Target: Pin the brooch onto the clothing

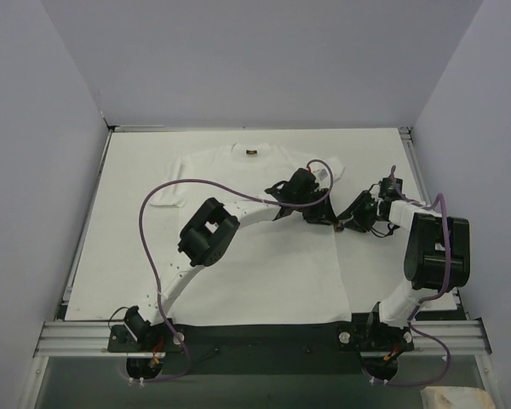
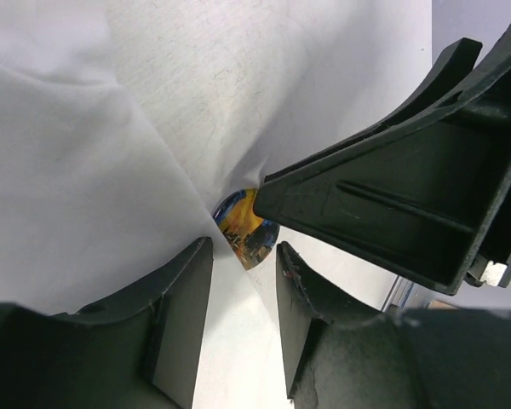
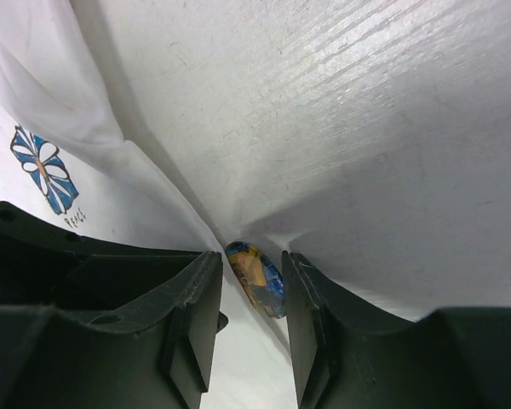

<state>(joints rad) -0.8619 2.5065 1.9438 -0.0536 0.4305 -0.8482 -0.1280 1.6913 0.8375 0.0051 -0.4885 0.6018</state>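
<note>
The white T-shirt lies flat on the table, collar to the far side. Its right edge is raised into a fold beside the blue butterfly print. The brooch, a small round disc painted blue and orange-yellow, stands on edge at the tip of that fold. My right gripper is closing on it, one finger over the fabric and one over the table. From the other side, my left gripper stands slightly open at the brooch, with its near edge between the fingertips. A right finger covers the brooch's upper part.
Both arms meet at the shirt's right edge, left gripper and right gripper tip to tip. A small dark mark sits at the collar. The white table has grey walls at the back and sides and a metal rail in front.
</note>
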